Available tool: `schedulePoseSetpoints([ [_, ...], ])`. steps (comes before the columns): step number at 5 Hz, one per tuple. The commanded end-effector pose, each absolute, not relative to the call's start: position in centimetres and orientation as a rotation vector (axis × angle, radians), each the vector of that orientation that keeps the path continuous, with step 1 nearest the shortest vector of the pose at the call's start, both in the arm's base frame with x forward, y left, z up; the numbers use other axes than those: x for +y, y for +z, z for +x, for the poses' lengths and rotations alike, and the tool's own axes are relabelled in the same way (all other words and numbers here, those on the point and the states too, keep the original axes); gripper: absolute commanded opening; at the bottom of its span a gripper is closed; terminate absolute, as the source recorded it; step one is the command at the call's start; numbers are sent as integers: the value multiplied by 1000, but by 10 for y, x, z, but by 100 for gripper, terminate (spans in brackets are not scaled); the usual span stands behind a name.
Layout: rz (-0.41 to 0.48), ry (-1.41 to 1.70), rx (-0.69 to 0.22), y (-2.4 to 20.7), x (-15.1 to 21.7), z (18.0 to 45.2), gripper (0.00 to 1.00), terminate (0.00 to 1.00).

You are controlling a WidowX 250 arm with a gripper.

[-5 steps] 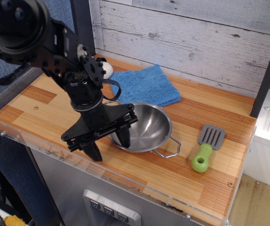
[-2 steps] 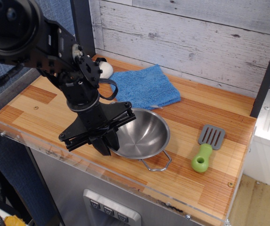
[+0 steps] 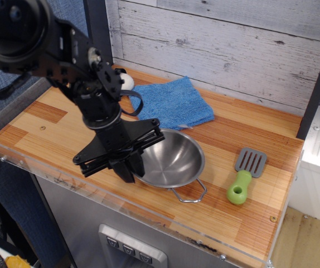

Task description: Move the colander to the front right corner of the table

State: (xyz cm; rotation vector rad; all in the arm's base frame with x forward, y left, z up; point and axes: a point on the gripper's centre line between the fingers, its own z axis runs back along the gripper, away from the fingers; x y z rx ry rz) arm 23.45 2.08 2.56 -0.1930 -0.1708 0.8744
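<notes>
so we've got the colander (image 3: 171, 159) sitting on the tabletop (image 3: 54, 131) around the middle, a bit toward the front edge. it's upright, shiny bowl open to the top, and one thin wire loop handle sticks out at its front right side, resting on the wood. the other handle we can't really make out, the arm covers that side.

the claw (image 3: 127, 166) comes down from the upper left on the black arm and sits right at the colander's left rim. its fingers (image 3: 125, 168) are drawn in close together and look clamped over that left edge, so we'd say it's gripping the colander by the rim. the exact contact is hard to see because everything there is black on shadow. the wide crossbar of the claw lies tilted across the bowl's left and back edge.

behind the colander there's a folded blue cloth (image 3: 174, 101), near the bowl's back rim but we can't tell if they touch. a small white object (image 3: 127, 82) peeks out next to the cloth's left corner, mostly hidden by the arm.

to the right of the colander lies a spatula (image 3: 243, 176) with a grey slotted head and green handle, apart from the bowl, handle pointing toward the front. the front right corner of the tabletop is past the spatula, well apart from the colander.
</notes>
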Motion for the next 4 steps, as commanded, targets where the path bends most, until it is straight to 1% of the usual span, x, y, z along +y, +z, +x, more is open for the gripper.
schedulePoseSetpoints([
  [1,-214,838,-277,58,32,260,0,0],
  [2,-217,859,-317,73,54,267,0,0],
  [3,-213,907,-332,80,82,270,0,0],
  [4,-192,958,-333,77,111,266,0,0],
])
